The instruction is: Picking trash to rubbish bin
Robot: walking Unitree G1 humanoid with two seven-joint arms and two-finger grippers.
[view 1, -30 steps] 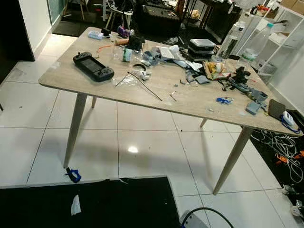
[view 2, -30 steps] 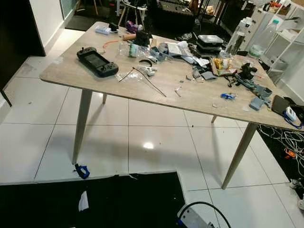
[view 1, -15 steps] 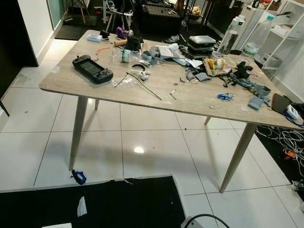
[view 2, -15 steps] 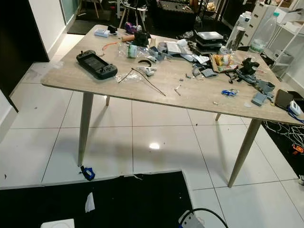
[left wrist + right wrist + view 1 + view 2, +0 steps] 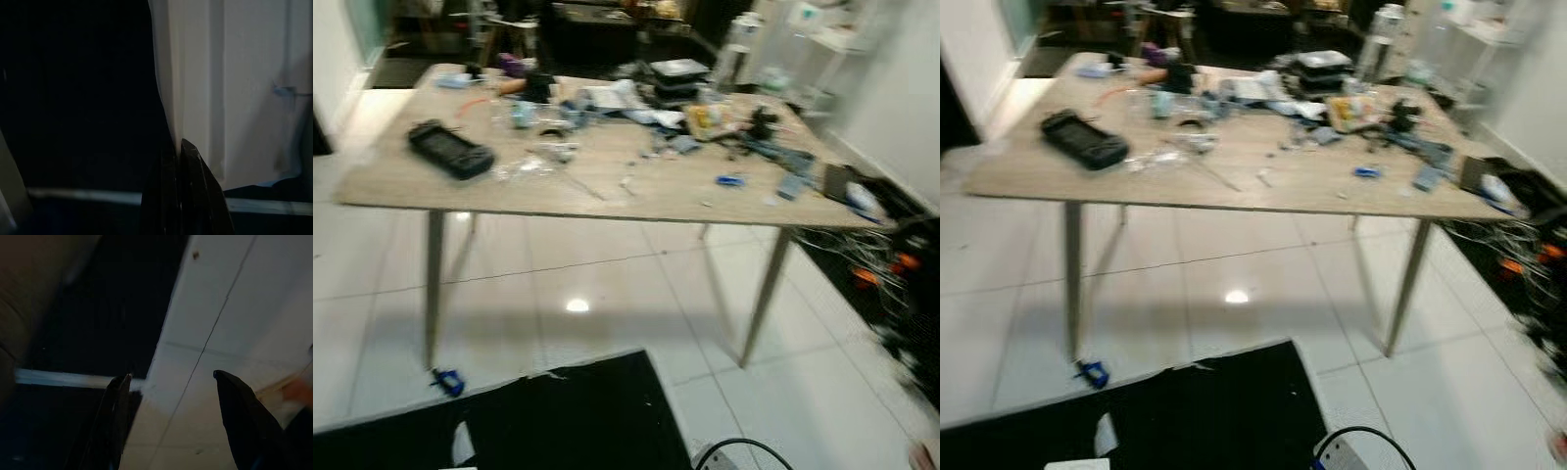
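Observation:
A wooden table [image 5: 607,201] stands ahead on white tiles, blurred, strewn with clutter. Crumpled clear plastic [image 5: 522,168] and a yellow snack packet [image 5: 705,118] lie among it. On the floor, a white paper scrap [image 5: 462,443] rests on the black mat [image 5: 568,416], and a small blue thing [image 5: 447,381] lies by the table's left leg. In the left wrist view my left gripper [image 5: 180,147] hangs with its fingers pressed together, over dark mat and pale tile. In the right wrist view my right gripper [image 5: 171,377] hangs open with nothing between its fingers, above the mat's edge.
A black handheld console [image 5: 450,149] sits on the table's left part, with bottles [image 5: 1383,29] at the back. Tangled cables [image 5: 876,274] cover the floor at the right. Part of my right arm, white with a black cord [image 5: 729,452], shows at the bottom. White shelves [image 5: 822,39] stand back right.
The whole picture has swung and blurred, so the camera has moved; the table now sits further left and more of the right-hand floor shows. Nothing on the table has shifted.

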